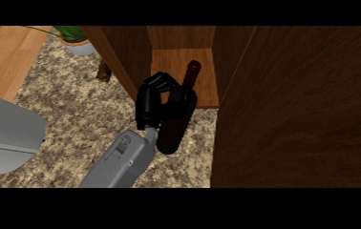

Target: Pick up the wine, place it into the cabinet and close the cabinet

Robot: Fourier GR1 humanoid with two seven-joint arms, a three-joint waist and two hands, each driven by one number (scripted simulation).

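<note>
Grey and boxy, one forearm (120,162) rises from the lower edge of the head view to a black hand (161,101), its fingers (159,80) curled round the wine (177,109); which of the robot's two hands this is cannot be told, as only one shows; it enters left of the middle of the view. Wine here is a dark, nearly black bottle with a reddish sheen along its side, long-bodied with a narrow neck ending in a dark red top; it is tilted, base toward the viewer over the speckled worktop (70,104) and neck pointing into the open cabinet (282,118). Its upper part lies above the cabinet's lighter wooden shelf (173,63), between the dark side panels. At the far left stands a potted plant (74,39) in a pale pot, and a grey rounded object (17,137) sits at the left edge.
</note>
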